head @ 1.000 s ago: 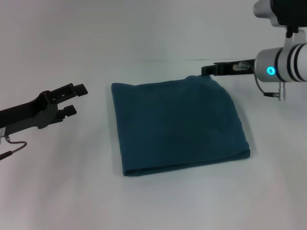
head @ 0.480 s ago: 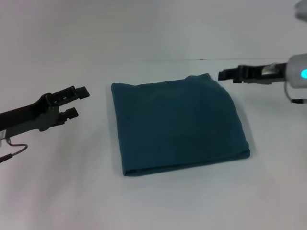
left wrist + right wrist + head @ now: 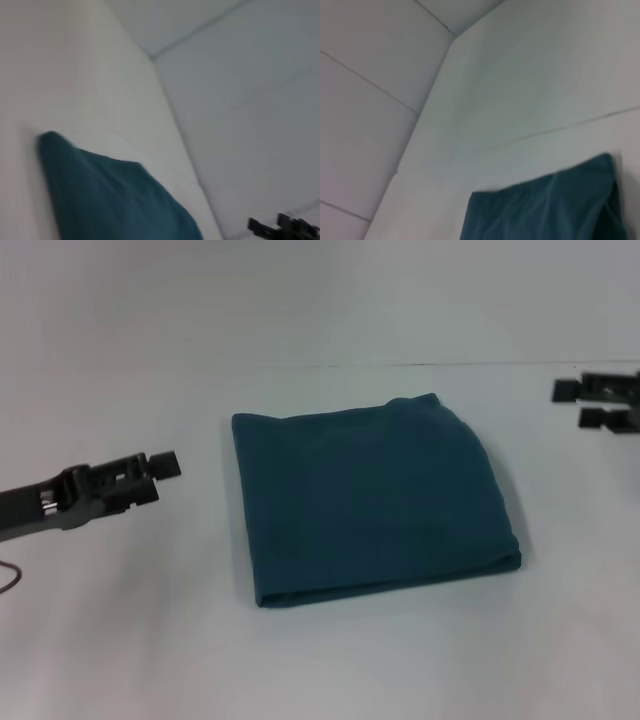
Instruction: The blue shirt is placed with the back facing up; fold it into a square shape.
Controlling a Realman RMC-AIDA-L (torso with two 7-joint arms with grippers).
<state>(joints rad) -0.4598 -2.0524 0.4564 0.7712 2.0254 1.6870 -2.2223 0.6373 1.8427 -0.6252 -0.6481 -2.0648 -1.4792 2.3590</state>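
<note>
Left gripper (image 3: 160, 475): out to the robot's left of the cloth, well apart from it, above the white table (image 3: 120, 640). Two dark fingers show one above the other with a gap between them; spread wide, holding nothing. Also not touching the fabric.

Right gripper (image 3: 590, 403): at the far right edge of the head view, beyond the cloth's far right corner and clear of it. Two dark finger ends show with a gap between; spread, empty. The same gripper appears small and distant in the left wrist view (image 3: 282, 229).

Placement, as judged: both grippers stand off to either side with nothing in them, which fits a fold already laid down and let go; both are open.

Blue shirt (image 3: 370, 500): lies flat in the middle of the table, between the two grippers. Dark teal, soft, plain on the face that shows; no lettering visible. Folded into a compact, roughly square bundle. Near edge shows stacked layers and a thick rounded fold. Far right corner is rounded and slightly bulged; the left side runs straighter. Surface mostly smooth, with faint creases. The task looks done or nearly so.
</note>
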